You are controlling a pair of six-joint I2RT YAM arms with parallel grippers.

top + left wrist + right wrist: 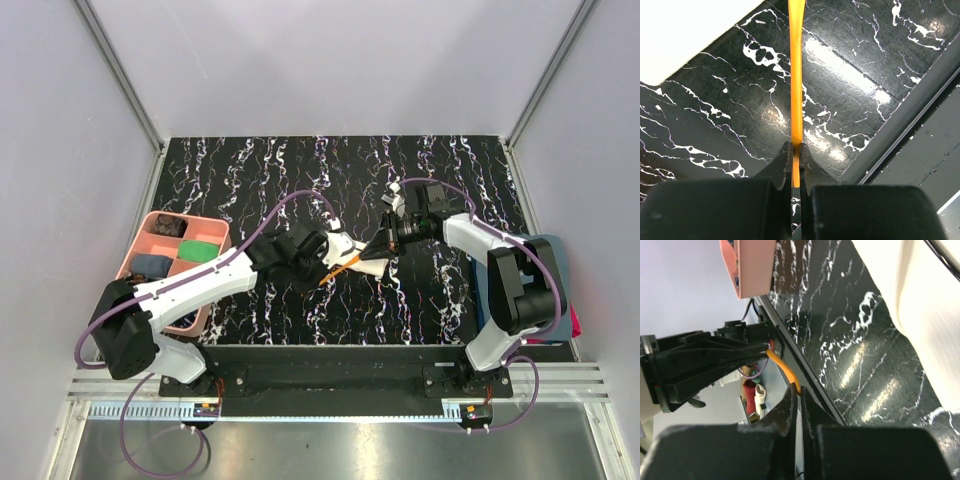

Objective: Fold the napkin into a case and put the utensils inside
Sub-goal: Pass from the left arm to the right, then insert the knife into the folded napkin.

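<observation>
So both arms are on the same orange stick. The left gripper pinches it tight, with the handle running straight out ahead of its fingertips. The right gripper looks clamped on the far end. The napkin lies flat, ahead and to the left of the left gripper. My worry is that if either arm pulls while both are holding on, the thin stick bends or pops loose and drags the cloth.

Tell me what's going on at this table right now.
The left gripper is shut on the orange-handled stick, holding it over the black marble table near the cream napkin. The right gripper is shut too, its fingertips right at the stick's handle; whether it actually grips it is unclear. The part of the handle that shows lies outside the napkin.
</observation>
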